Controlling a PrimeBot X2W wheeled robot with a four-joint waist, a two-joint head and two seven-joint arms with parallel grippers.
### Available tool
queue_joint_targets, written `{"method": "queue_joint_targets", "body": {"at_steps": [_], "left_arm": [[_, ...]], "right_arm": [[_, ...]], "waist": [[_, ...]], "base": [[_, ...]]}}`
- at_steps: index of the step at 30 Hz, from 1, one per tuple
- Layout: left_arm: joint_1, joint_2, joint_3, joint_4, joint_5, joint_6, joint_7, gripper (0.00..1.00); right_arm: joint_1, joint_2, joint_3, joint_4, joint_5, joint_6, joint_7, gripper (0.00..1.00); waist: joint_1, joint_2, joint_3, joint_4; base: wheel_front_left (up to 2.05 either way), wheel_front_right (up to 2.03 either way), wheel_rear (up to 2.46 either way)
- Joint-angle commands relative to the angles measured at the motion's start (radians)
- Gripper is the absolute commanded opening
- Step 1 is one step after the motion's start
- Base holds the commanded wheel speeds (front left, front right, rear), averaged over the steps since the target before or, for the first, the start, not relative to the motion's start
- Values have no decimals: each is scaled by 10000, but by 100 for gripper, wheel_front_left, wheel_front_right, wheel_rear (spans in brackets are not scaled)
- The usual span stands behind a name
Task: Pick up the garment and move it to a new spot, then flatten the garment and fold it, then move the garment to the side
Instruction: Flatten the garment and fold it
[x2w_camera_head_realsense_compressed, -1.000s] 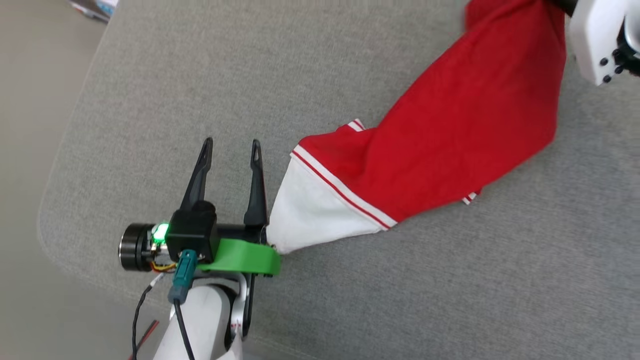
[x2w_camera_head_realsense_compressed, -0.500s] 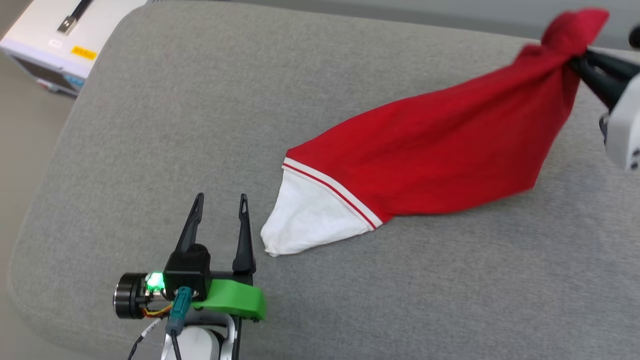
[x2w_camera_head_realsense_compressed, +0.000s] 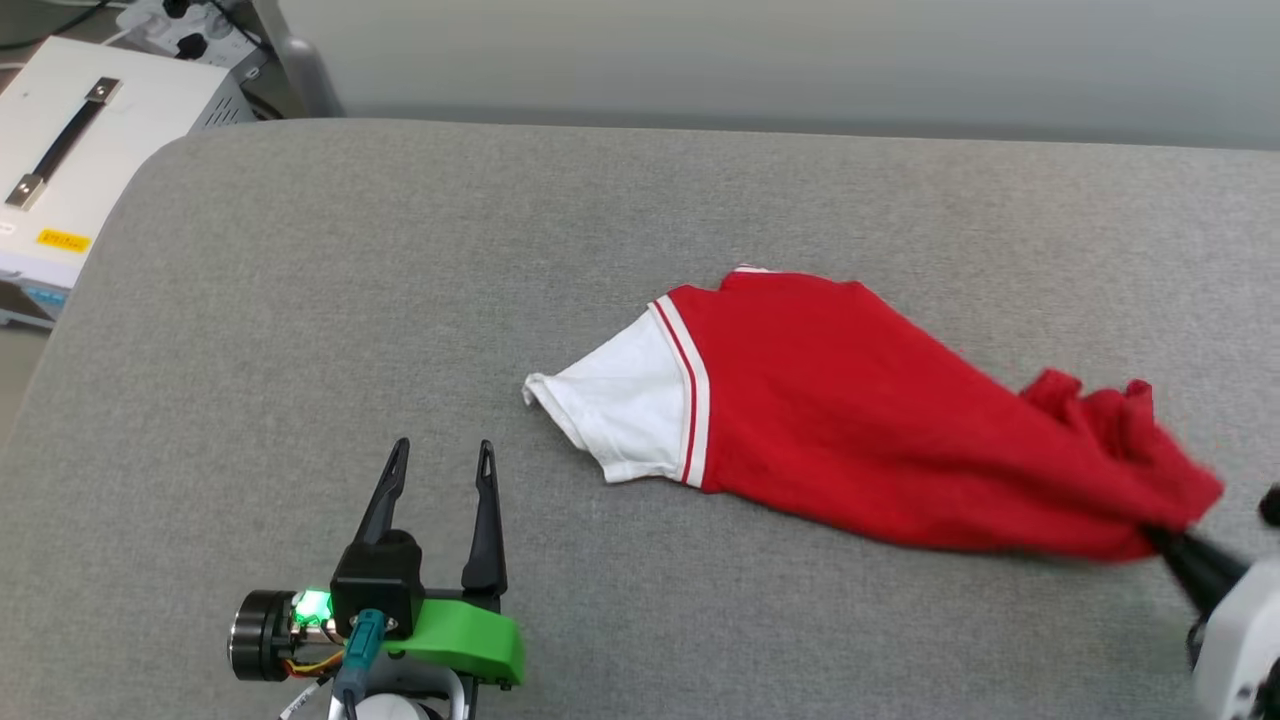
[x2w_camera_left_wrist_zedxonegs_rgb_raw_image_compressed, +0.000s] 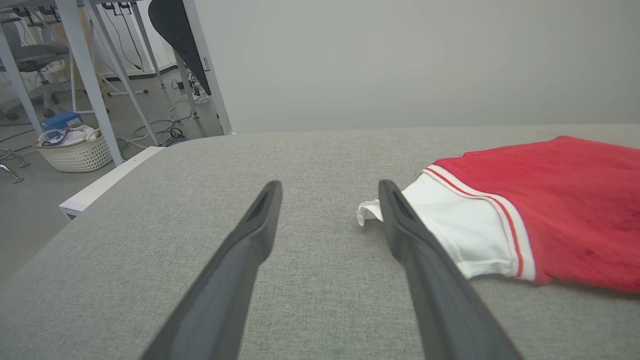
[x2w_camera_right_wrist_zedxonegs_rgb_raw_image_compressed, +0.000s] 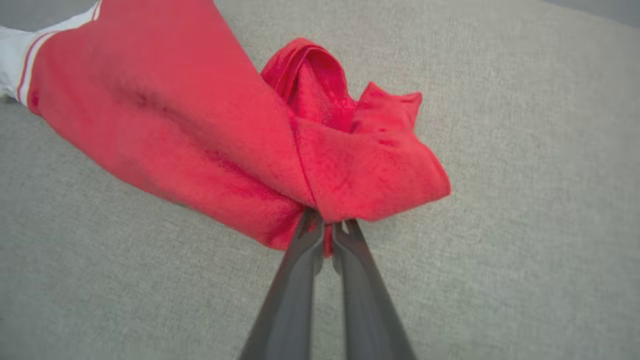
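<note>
Grey padded surface (x2w_camera_head_realsense_compressed: 300, 300) runs wide to its rounded left edge around my left gripper (x2w_camera_head_realsense_compressed: 443, 450), fingers spread apart. My right gripper (x2w_camera_right_wrist_zedxonegs_rgb_raw_image_compressed: 327, 227) is clamped on a bunched red edge of the garment (x2w_camera_head_realsense_compressed: 850, 440), which lies right of centre, white sleeve (x2w_camera_head_realsense_compressed: 620, 415) pointing toward my left gripper.

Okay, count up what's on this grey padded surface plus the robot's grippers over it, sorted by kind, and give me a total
T-shirts: 1, the red T-shirt with a white sleeve
Grippers: 2, the left gripper open and empty, the right gripper shut on a bunched red end of the shirt
Total: 3
</note>
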Motion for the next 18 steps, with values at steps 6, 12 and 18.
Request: {"method": "queue_joint_targets", "body": {"at_steps": [6,12,18], "left_arm": [[119,10,-16,117,88,-115,-57,100],[126,5,11,184,97,-147,-57,100],[255,3,51,240,124,-161,-57,100]], "right_arm": [[2259,1718,-1095,-487,-645,-6,689,0],[3227,2704,-1475,-703,-1240,-6,1004,0],[2945,3169,-2552,-1524,-1650,-6,433,100]], "waist": [[1,-1,-106,-103],[1,-1,-131,-92],[1,-1,-279,-168]], "base": [[0,0,0],[0,0,0],[0,0,0]]}}
